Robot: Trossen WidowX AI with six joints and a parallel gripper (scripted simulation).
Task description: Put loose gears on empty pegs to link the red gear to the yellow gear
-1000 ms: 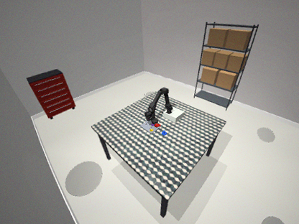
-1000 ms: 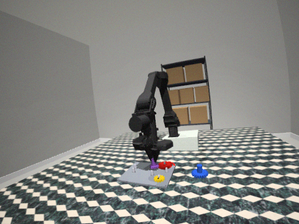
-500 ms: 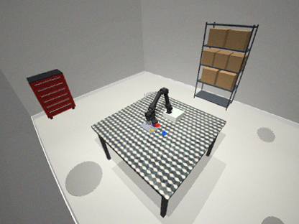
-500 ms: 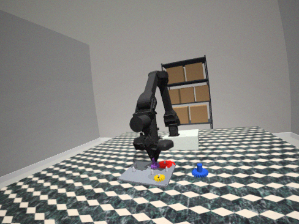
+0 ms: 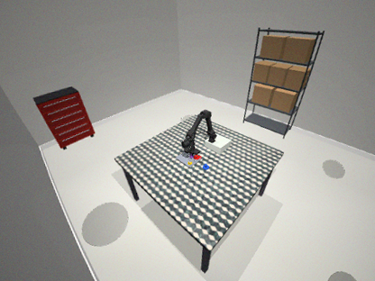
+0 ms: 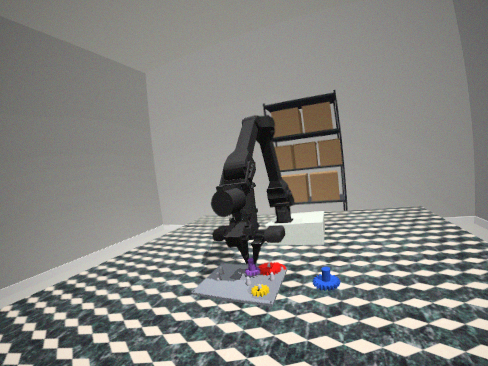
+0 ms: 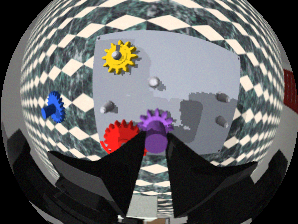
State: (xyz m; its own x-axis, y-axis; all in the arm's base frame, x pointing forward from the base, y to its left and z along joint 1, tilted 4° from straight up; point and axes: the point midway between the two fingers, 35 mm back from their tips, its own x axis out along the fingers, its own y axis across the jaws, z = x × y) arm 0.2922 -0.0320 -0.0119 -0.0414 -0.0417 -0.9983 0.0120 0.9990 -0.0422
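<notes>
My pincer is pinching the purple gear by its upright stem, over the grey board, just beside the red gear. I cannot tell whether the purple gear sits flat. The yellow gear is on a peg near one corner of the board, and bare pegs stand elsewhere on it. Off the board, the blue gear rests on my desk, its stem up.

The desk top is patterned in dark green marbling and cream diamonds, and it stands on dark legs. A white block sits on it by the foot of my arm.

Around me are plain grey walls and a pale floor with round grey patches. A red drawer cabinet with a black top stands against one wall; elsewhere a dark metal shelf carries brown boxes on three levels.
</notes>
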